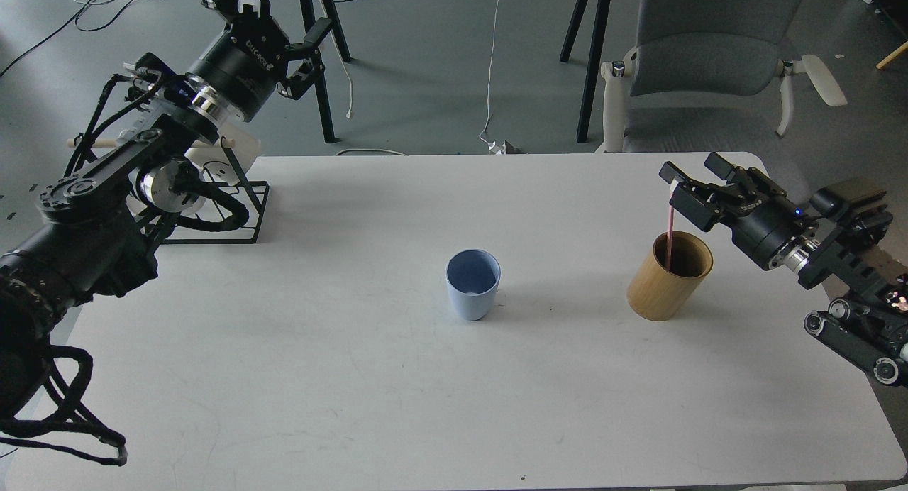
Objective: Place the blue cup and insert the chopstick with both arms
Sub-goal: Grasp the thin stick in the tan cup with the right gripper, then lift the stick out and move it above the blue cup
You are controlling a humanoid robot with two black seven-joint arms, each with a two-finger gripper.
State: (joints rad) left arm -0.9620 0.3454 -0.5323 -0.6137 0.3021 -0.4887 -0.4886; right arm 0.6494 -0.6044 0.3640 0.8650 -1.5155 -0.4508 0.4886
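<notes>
Bare white table [355, 406] nearest, wide and unoccupied across the whole front edge. Blue cup [473, 284] upright near the middle, mouth open, well apart from both arms, free space on every side. Tan bamboo cylinder [669, 277] to its right, tilted slightly, pink chopstick [670, 237] standing in it with the top end pinched in the right gripper [674, 187]. Right arm reaching in from the right edge, roughly level above the table, fingers closed around the stick's upper tip just above the cylinder's rim. Left arm raised high at the far left, elbow bent, wrist angled up and away past the table's back edge. Left gripper [284, 23] spread wide, holding nothing, hanging over the floor near the black trestle legs [323, 86]. Black wire rack [241, 214] at the back left corner, partly hidden behind the left arm. Grey chair [709, 58] beyond the far right corner. Broad clear surface between cup and cylinder.
</notes>
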